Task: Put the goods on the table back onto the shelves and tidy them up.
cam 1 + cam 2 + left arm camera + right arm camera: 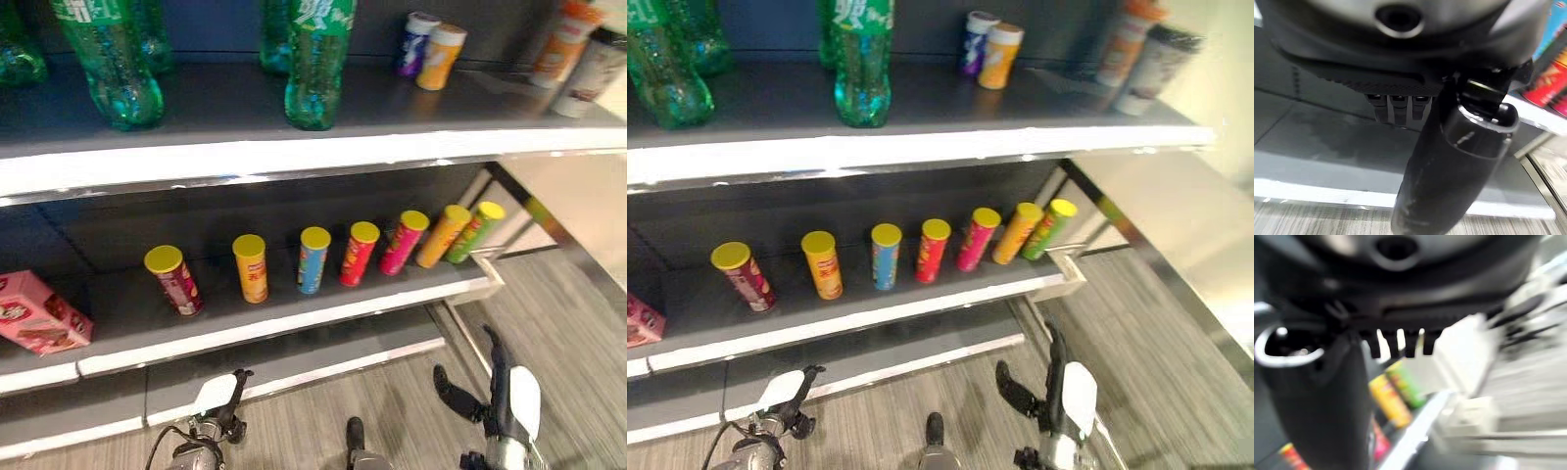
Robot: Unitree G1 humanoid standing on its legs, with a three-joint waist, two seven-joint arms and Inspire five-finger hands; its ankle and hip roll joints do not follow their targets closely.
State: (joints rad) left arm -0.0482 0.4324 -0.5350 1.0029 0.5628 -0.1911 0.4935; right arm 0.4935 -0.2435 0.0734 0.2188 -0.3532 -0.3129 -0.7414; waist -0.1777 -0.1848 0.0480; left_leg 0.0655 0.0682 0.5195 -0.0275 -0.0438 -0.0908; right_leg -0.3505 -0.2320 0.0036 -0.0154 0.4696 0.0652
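Below the shelf [294, 318] I'm holding both hands, left [217, 403] and right [505, 397], fingers spread, empty, cans [313, 259] well beyond.

We face a dark shelving unit [294, 108] with white-edged shelves and a metal upright [534, 211], standing on grey wood-grain flooring [578, 333].

White characters on the green bottles' labels

Both arms hang low: the left robot hand [217, 403] and the right robot hand [498, 399] (white back-of-hand covers showing) are empty, fingers relaxed.
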